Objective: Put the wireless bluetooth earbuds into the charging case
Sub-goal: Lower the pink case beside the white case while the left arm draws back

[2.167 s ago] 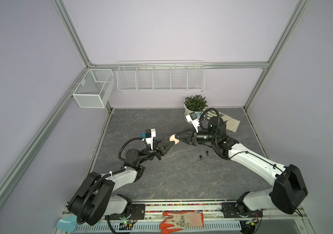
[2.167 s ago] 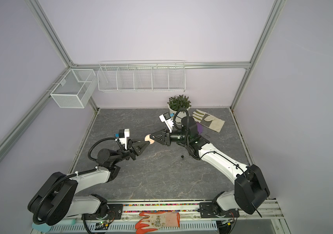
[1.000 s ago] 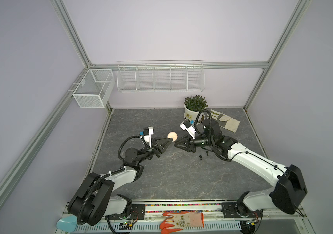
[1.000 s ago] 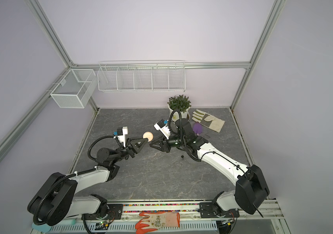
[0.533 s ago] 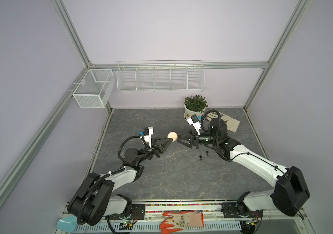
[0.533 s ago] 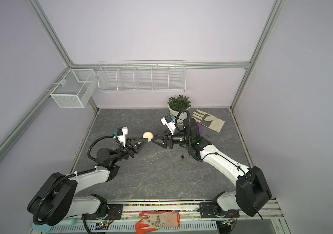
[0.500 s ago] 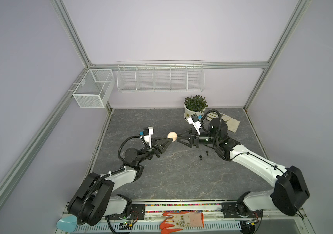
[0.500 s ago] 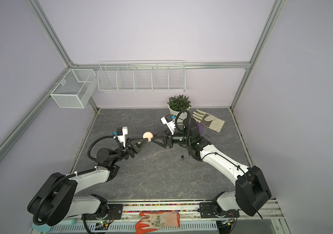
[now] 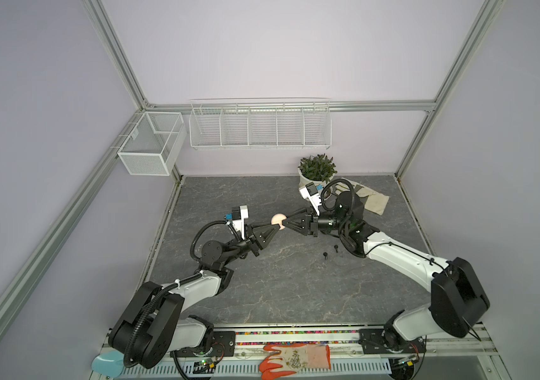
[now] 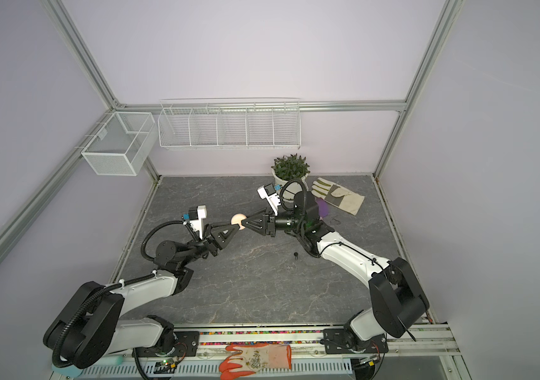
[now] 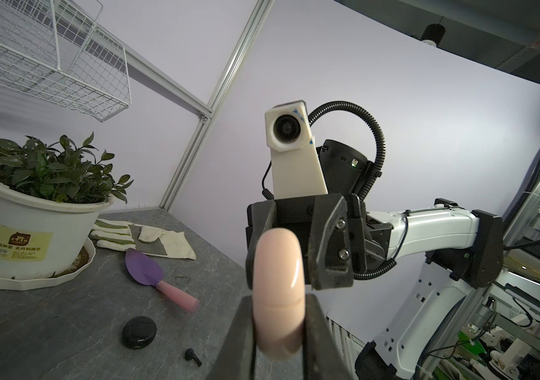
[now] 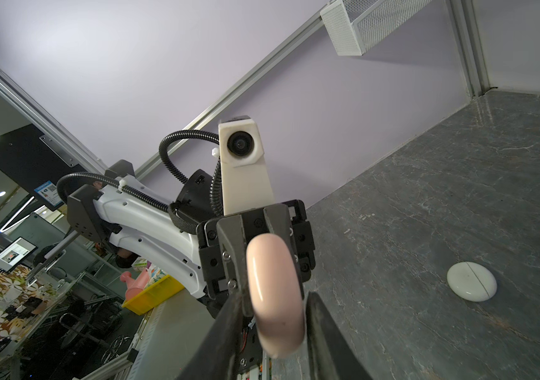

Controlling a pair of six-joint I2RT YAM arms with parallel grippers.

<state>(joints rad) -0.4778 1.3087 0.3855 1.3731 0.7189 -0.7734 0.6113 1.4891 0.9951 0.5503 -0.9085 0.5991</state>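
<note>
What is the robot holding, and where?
The left gripper pinches the pink case at one edge, in the air. The right gripper straddles the opposite edge; grip unclear.

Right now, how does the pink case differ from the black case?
The pink case is light and glossy; the black case is dark. The pink case is clamped on edge in the left gripper, raised off the table; the black case lies flat on the table, untouched. Both are round, puck-shaped and look closed.

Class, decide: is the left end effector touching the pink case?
Touching. In the left wrist view the left end effector clamps the pink case between its fingers, no gap either side.
</note>
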